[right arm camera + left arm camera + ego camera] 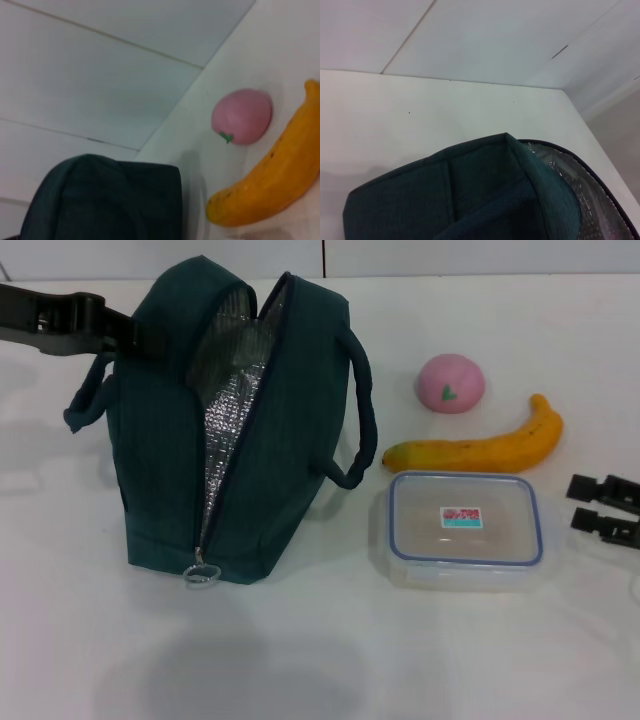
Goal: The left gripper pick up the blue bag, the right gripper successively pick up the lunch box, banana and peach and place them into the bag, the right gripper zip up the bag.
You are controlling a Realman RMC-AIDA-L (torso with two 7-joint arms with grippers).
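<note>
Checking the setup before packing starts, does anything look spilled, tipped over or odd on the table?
Nothing stands out. The blue bag stands upright, unzipped, foil lining showing. The peach, banana and lidded lunch box lie intact beside it. The left claw is at the bag's top; the right claw waits beside the box.

Blue bag (280,450) upright, unzipped; beside it peach (451,383), banana (480,447), lunch box (465,530)

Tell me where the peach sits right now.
In the head view the peach rests on the table on the robot's right, just behind the banana and to the right of the blue bag.
</note>
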